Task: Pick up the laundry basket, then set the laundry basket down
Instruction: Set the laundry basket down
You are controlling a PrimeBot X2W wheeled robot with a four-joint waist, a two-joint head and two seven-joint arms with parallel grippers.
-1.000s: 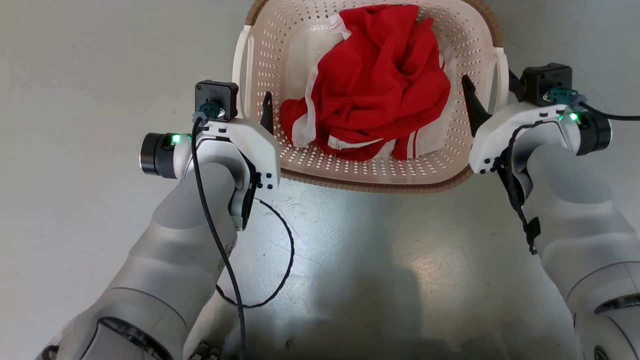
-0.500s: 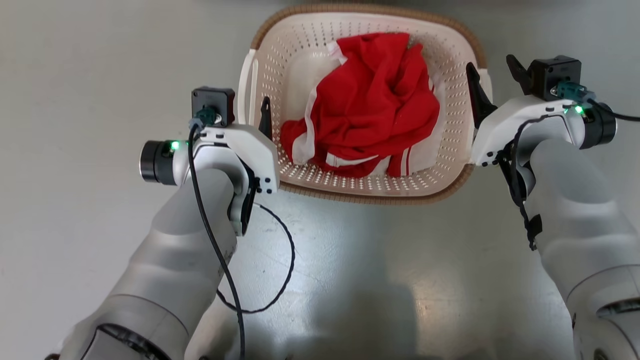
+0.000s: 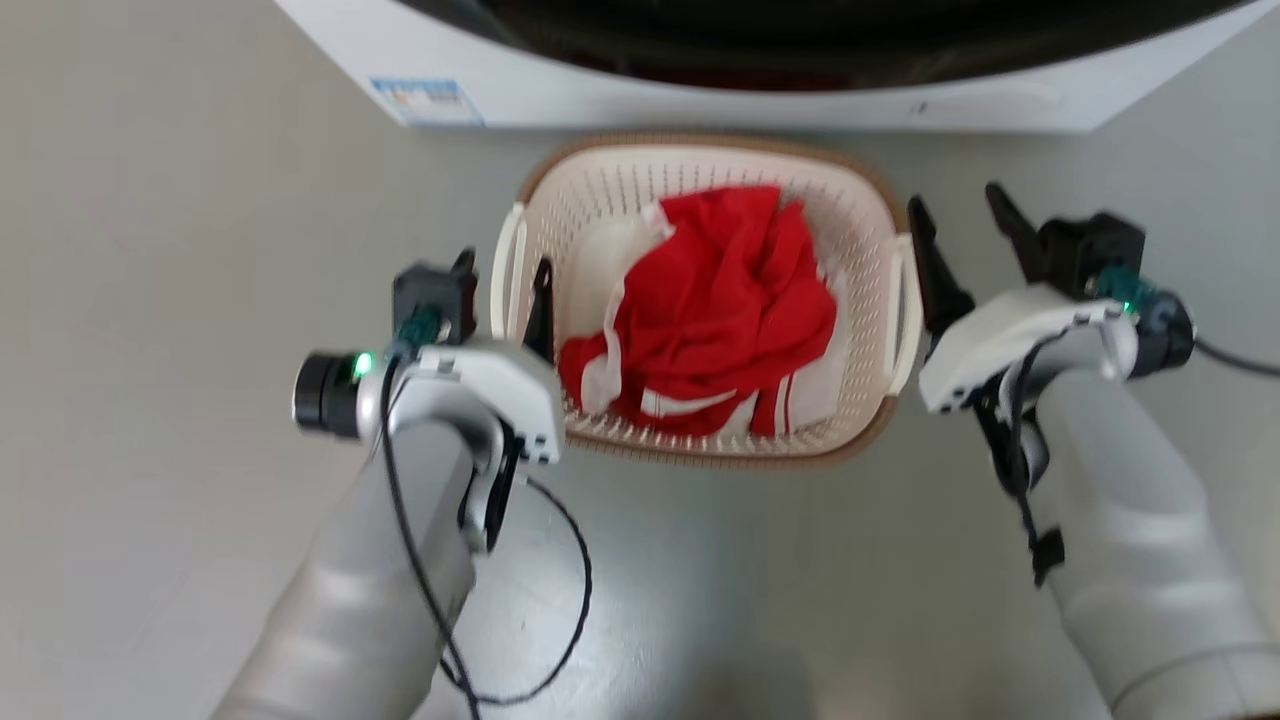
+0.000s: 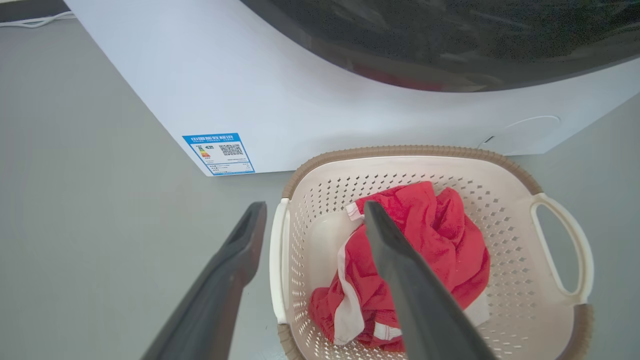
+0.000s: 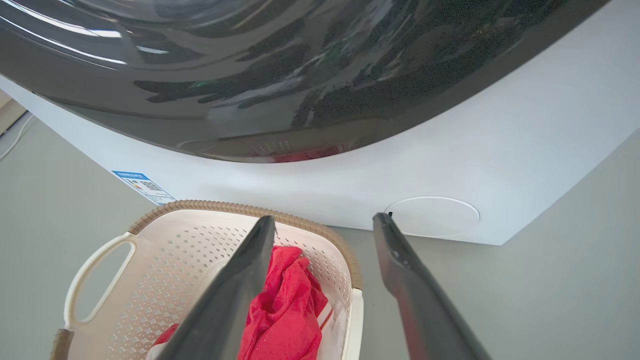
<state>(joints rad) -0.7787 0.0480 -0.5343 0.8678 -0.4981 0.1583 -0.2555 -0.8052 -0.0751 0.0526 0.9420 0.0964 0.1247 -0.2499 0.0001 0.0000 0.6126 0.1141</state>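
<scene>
Basket on the floor, both grippers empty

The laundry basket (image 3: 720, 458) stands on the floor just before the washer (image 3: 700, 90). The left gripper (image 3: 504, 262) and right gripper (image 3: 952, 198) are spread wide at its handles, holding nothing. I cannot tell if the lift is done or yet to come.

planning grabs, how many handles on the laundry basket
2: the left handle, on the left side of the laundry basket, by the left end effector; the right handle, opposite, by the right end effector.

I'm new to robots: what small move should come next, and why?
Probably lift both arms clear. The laundry basket sits on the floor before the washer; the left end effector, over its handle, and the right end effector are open, gripping nothing.
</scene>
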